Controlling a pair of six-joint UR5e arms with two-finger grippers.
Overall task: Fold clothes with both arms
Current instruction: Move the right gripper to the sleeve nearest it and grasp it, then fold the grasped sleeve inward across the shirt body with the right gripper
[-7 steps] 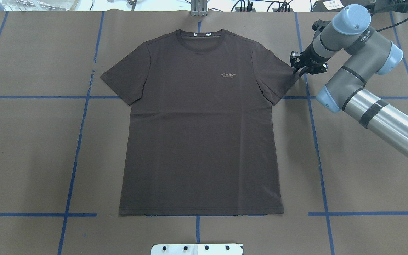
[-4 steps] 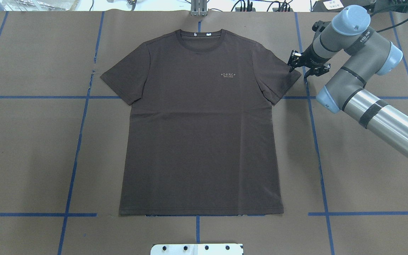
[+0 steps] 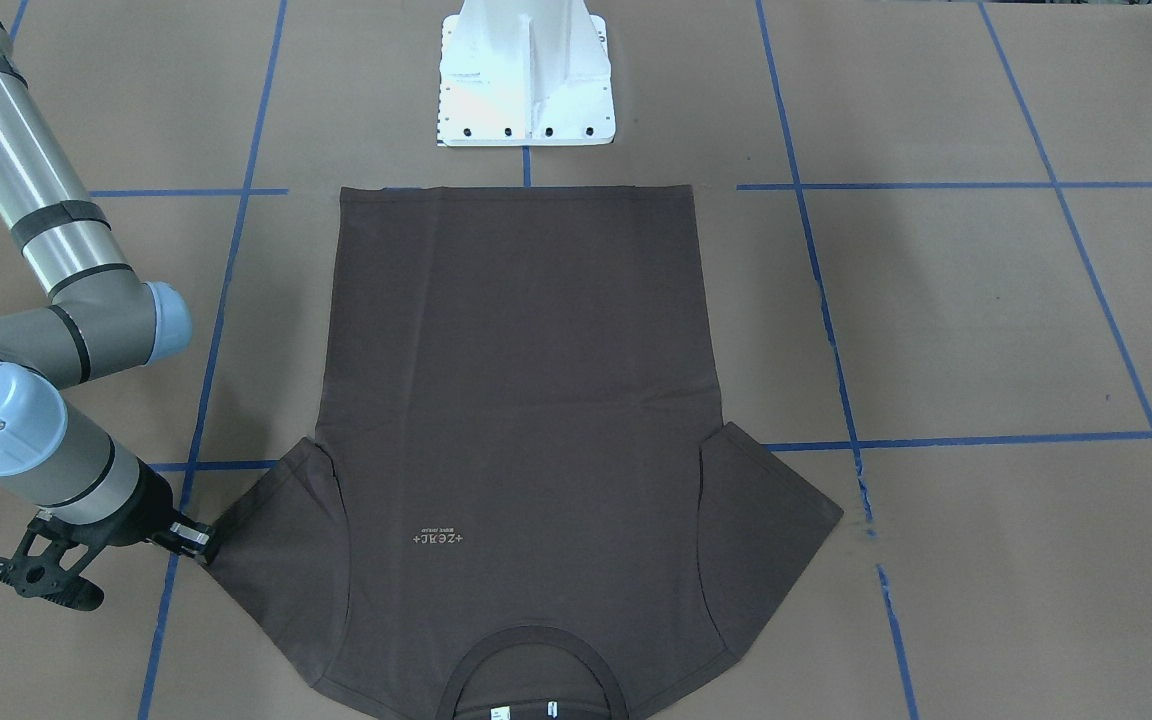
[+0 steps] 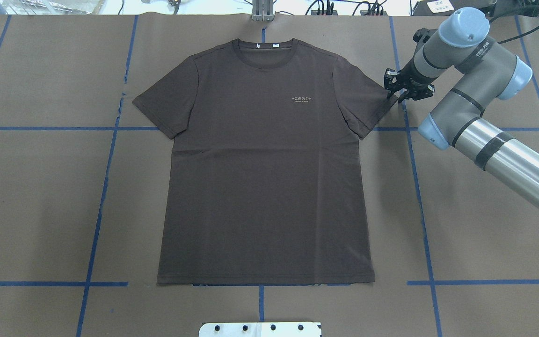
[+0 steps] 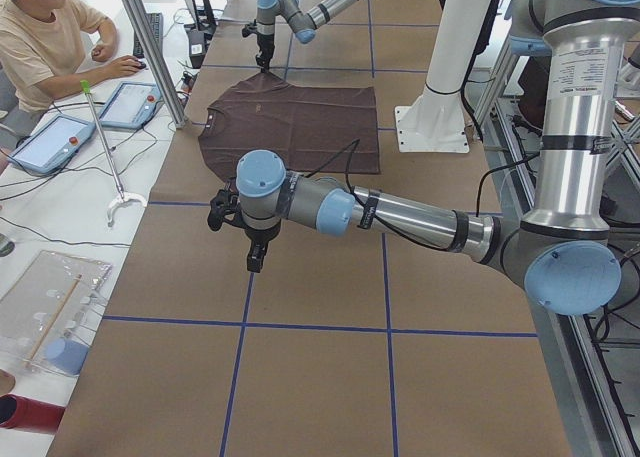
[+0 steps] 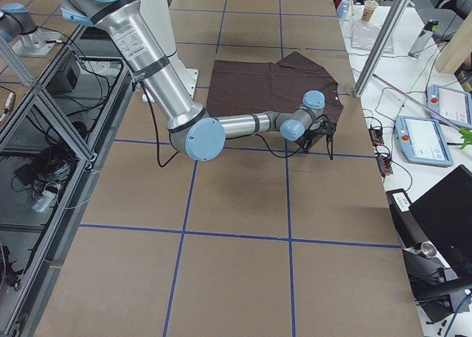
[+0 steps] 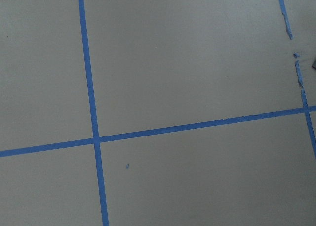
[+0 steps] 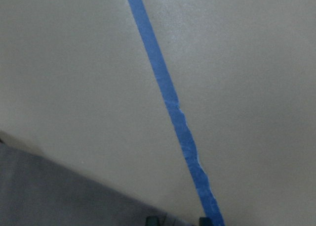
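T-shirt [image 4: 265, 164] lies flat, front up, on the table [image 4: 40, 210], collar [image 4: 263, 47] toward the far edge. Right gripper [image 4: 398, 95] sits at the tip of one sleeve [image 4: 367, 105], jaws seemingly a little apart and empty. Left gripper [image 5: 257, 257] hangs above bare table well off the shirt; whether its jaws are apart I cannot tell.

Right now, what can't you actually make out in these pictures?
Left gripper: seen only in the left side view; open or shut unclear.
Right gripper: overhead, dark against the T-shirt sleeve; contact unclear.
Collar: cut by the front view's bottom edge.
Logo small print: too small overhead.
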